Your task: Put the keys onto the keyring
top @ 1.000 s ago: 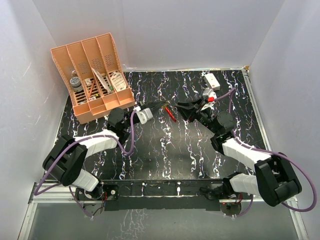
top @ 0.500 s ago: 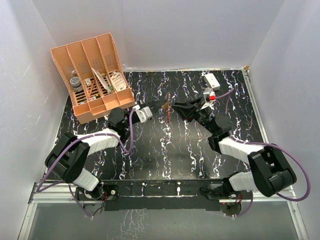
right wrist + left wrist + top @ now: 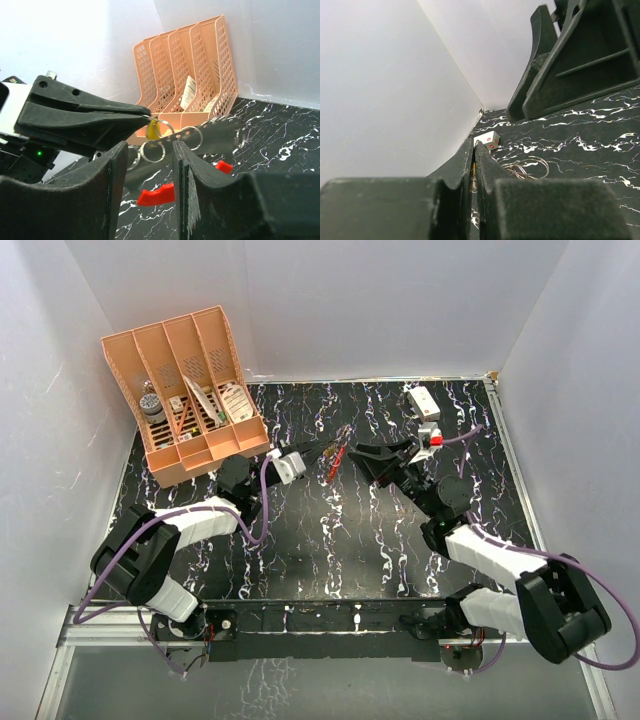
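Observation:
My left gripper (image 3: 322,452) is shut on the keys (image 3: 153,129), pinching a key with a small yellow head. Silvery wire rings (image 3: 152,151) hang off it. They also show in the left wrist view (image 3: 527,167). The red keyring (image 3: 335,462) sits just below the left fingertips. In the right wrist view the red band (image 3: 156,194) lies below the rings, and I cannot tell whether it hangs from them or rests on the table. My right gripper (image 3: 363,460) is open and empty. Its fingers (image 3: 112,175) frame the rings and stay apart from them.
An orange mesh file organizer (image 3: 190,390) stands at the back left with a few items in its slots. A white rectangular box (image 3: 424,400) lies at the back right and also shows in the left wrist view (image 3: 487,140). White walls enclose the black marbled table (image 3: 320,540).
My right arm has swung, its wrist now further right, with the open gripper still at the keys. The red keyring has shifted slightly left toward the left fingertips. The left gripper stays shut.

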You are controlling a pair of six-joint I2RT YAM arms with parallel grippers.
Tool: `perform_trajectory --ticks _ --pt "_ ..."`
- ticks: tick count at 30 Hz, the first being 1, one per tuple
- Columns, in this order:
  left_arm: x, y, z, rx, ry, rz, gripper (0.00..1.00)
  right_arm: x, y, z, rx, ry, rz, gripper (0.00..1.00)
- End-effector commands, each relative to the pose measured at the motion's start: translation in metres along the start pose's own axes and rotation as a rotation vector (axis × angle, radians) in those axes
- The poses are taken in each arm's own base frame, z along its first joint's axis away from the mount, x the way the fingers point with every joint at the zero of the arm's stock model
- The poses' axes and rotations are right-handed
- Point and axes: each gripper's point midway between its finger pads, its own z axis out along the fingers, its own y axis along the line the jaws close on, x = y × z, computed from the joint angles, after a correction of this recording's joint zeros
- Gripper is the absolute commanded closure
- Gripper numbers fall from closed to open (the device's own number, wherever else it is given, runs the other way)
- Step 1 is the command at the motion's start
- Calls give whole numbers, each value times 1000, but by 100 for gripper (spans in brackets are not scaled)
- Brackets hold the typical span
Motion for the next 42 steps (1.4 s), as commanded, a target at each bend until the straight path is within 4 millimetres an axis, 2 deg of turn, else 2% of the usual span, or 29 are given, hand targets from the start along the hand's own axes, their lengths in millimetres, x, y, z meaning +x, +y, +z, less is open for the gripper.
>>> perform_trajectory --ticks 1,7,14,20,23,28,31,37,42 --pt "-27 24 7 -56 -68 71 100 -9 10 10 41 21 -93 60" --pt "-24 28 8 -82 -59 64 100 3 24 19 82 68 -125 58" --pt "-23 28 7 -88 -41 70 100 12 28 26 120 97 -152 56" --pt "-23 26 6 -89 -40 70 100 17 25 29 139 109 -153 54" --pt "-23 26 5 -87 -41 70 100 18 15 30 193 116 -163 54" --pt "-28 25 4 -84 -46 72 100 11 -10 27 346 103 -187 52" --pt "-29 26 3 -83 -41 77 100 3 -16 21 389 81 -205 51" --pt "-29 21 1 -65 -40 80 100 -26 9 9 289 -12 -226 47" --pt "-35 12 2 -14 -63 69 100 -42 14 3 264 -34 -298 49"
